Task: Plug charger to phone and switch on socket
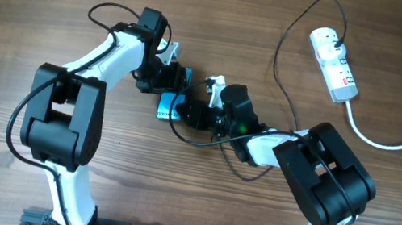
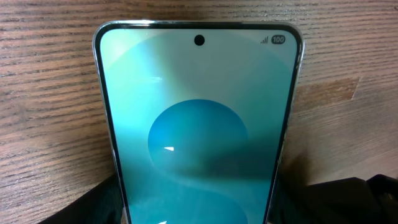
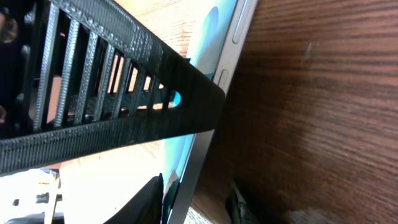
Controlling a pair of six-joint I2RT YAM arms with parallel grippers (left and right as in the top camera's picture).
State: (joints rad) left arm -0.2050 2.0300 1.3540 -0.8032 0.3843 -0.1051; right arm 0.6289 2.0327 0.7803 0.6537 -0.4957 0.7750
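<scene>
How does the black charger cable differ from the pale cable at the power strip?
The charger cable is thin and black; the pale cable is thicker and grey-white. The charger cable runs left toward the right arm; the pale cable sweeps right, off the picture. Both meet the power strip.

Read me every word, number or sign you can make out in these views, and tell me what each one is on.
"100": battery badge, top right corner of the flat teal-screened smartphone, beside a signal-bars icon, left wrist view.
Small print at the smartphone's end, overhead view: too small to read.
Marks on the white oblong power strip: too small to read.
</scene>
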